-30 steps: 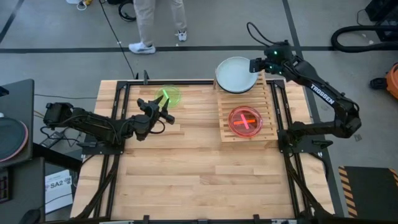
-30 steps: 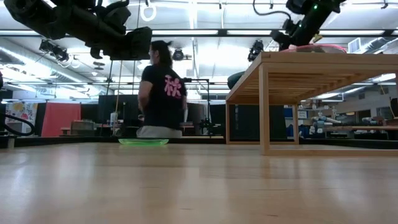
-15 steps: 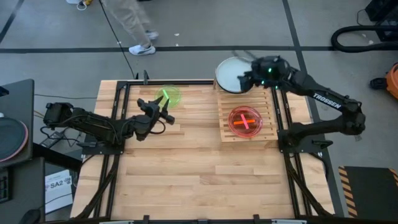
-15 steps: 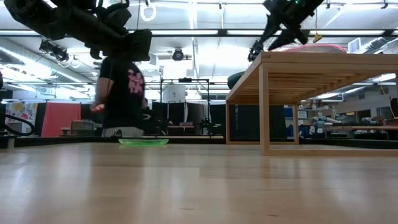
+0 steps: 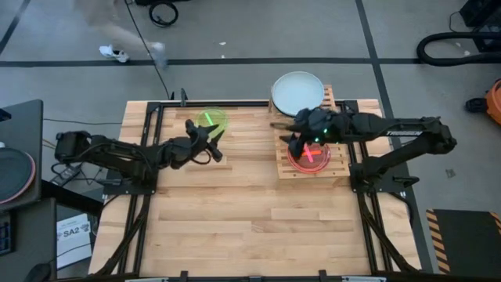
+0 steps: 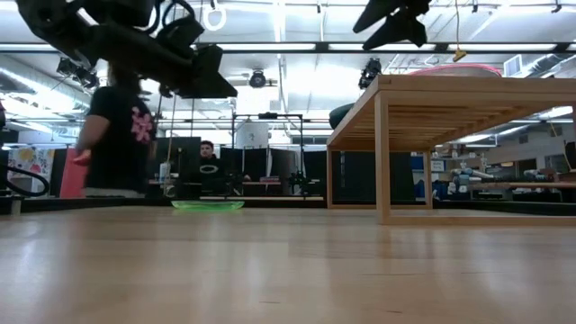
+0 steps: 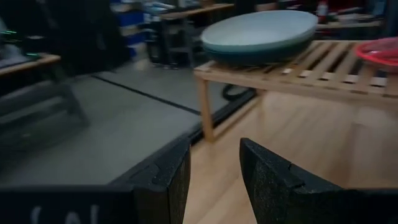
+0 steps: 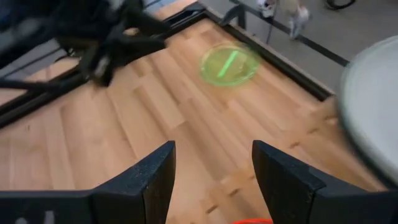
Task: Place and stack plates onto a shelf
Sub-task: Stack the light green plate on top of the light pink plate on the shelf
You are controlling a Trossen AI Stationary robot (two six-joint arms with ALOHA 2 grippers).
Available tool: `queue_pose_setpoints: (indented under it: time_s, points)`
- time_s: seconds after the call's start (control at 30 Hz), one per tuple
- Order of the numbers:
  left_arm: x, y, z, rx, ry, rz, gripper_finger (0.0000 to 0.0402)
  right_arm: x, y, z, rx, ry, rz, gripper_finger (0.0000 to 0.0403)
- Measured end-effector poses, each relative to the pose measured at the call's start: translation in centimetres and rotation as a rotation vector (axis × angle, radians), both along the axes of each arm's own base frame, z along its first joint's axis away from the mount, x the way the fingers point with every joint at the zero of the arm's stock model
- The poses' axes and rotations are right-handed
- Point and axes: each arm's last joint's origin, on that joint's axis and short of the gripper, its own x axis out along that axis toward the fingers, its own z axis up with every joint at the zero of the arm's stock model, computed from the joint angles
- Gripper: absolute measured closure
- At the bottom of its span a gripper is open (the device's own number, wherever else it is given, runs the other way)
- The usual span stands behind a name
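A pale mint plate [image 5: 297, 92] rests on the far end of the slatted wooden shelf [image 5: 338, 117] and overhangs its far edge; it also shows in the left wrist view [image 7: 261, 34]. A translucent pink plate [image 5: 308, 153] lies on the shelf's near part. A translucent green plate [image 5: 209, 121] lies flat on the table, also seen in the right wrist view [image 8: 229, 63]. My left gripper [image 5: 217, 146] hovers open just near of the green plate. My right gripper [image 5: 283, 133] is open above the shelf's left edge, beside the pink plate.
The shelf stands on legs [image 6: 382, 153] at the table's far right, with room beneath it. Bare wood tabletop [image 5: 250, 219] spreads across the middle and near side. A black frame rail [image 5: 227, 102] runs along the far edge. A person [image 6: 112, 135] walks beyond the table.
My right gripper has left the far right rim of the pale plate and swung toward the table's left and near side, ending above the shelf's left edge. The pale plate has stayed where it was. My left gripper has edged right. The person behind has walked left.
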Motion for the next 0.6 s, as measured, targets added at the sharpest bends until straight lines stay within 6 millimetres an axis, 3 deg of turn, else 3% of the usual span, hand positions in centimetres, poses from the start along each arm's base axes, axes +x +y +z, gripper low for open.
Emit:
queue_pose_setpoints:
  time_s: [0.23, 0.6]
  points:
    - [-0.5, 3.2, -0.8, -0.056, 0.076, -0.084, 0.0257, 2.5, 1.9, -1.5, -0.003, 0.026, 0.072, 0.0186]
    - [-3.1, 6.7, -4.2, -0.226, 0.444, -0.133, 0.0258, 5.5, 2.6, -3.9, 0.006, 0.064, 0.111, 0.0186]
